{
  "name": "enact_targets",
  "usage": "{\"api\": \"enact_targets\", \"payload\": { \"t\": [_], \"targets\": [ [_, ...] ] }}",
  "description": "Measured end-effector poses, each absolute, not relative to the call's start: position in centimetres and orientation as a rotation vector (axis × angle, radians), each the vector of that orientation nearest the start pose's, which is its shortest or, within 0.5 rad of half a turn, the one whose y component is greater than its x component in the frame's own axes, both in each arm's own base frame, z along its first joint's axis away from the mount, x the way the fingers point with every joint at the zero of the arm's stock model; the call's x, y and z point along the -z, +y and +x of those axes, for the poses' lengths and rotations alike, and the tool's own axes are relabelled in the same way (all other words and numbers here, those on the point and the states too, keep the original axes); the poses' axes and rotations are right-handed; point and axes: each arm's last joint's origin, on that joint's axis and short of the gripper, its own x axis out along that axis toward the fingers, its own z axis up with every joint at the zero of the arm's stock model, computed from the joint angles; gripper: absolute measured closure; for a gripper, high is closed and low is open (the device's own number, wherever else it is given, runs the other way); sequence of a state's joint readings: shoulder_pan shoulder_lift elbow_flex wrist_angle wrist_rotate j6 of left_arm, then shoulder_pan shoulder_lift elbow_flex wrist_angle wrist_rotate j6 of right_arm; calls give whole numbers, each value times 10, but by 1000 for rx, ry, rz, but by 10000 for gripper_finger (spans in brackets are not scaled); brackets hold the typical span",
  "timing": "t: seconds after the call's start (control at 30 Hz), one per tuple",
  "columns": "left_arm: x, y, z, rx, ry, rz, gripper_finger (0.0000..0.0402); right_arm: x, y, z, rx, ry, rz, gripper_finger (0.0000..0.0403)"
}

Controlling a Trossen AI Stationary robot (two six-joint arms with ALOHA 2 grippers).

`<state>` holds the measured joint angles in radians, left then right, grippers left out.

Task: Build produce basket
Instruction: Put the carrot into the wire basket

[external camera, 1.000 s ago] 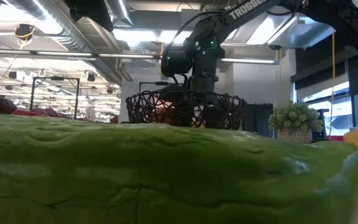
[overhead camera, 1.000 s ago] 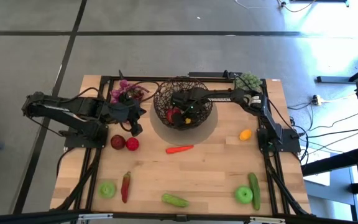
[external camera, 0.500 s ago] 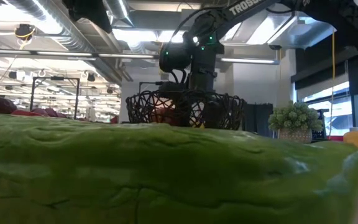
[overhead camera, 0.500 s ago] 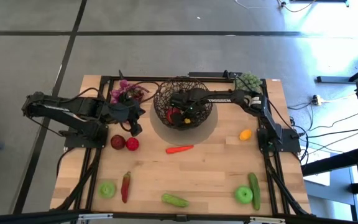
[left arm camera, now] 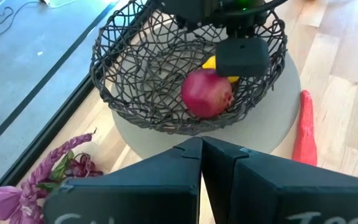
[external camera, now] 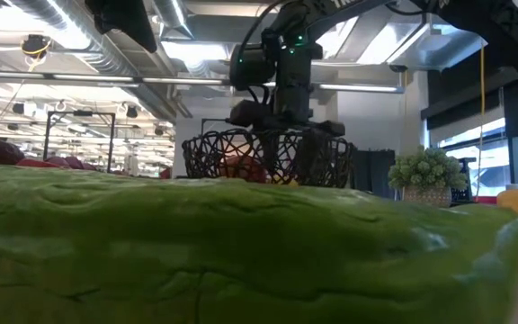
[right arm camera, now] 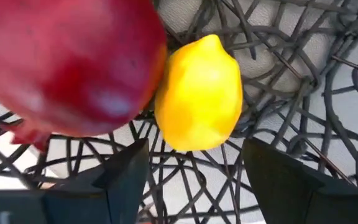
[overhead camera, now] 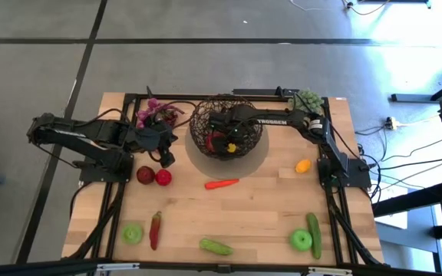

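Observation:
The dark woven-wire basket (overhead camera: 227, 126) stands on a grey round mat at the table's far middle. In it a yellow lemon (right arm camera: 197, 93) lies against a red apple (right arm camera: 73, 62), both on the mesh bottom. My right gripper (right arm camera: 194, 147) hangs open over the lemon, fingers pointing down, inside the basket's rim (external camera: 268, 144). My left gripper (overhead camera: 166, 158) waits shut to the left of the basket, near two red apples (overhead camera: 153, 176). A purple bunch lies at the far left.
On the wood lie a carrot (overhead camera: 221, 183), a chilli (overhead camera: 155, 228), green apples (overhead camera: 133, 233) (overhead camera: 301, 240), cucumbers (overhead camera: 216, 246) (overhead camera: 314, 230) and a yellow fruit (overhead camera: 303, 165). A pale green cluster (overhead camera: 307, 100) sits at the far right corner. A cucumber (external camera: 241, 252) fills the low view's foreground.
My right gripper has risen from low in the basket to about rim height. The lemon now shows on the basket's bottom beside the red apple.

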<state>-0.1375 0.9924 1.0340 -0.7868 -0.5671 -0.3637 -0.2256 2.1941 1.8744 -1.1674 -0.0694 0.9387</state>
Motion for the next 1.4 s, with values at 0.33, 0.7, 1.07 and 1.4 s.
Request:
{"api": "enact_targets", "payload": {
  "t": [0.33,0.7,1.07,1.4],
  "targets": [
    [-329,-10,183,-555,650,-122,401,-231,-71,428,844,1307,841,148],
    [-316,-9,168,-644,787,-293,401,-318,-5,444,589,1086,588,148],
    [-312,-25,164,-418,929,-315,401,-335,63,438,131,1135,373,148],
    [-312,-43,160,-318,943,-264,401,-326,122,429,-25,1162,216,148]
  ]
}}
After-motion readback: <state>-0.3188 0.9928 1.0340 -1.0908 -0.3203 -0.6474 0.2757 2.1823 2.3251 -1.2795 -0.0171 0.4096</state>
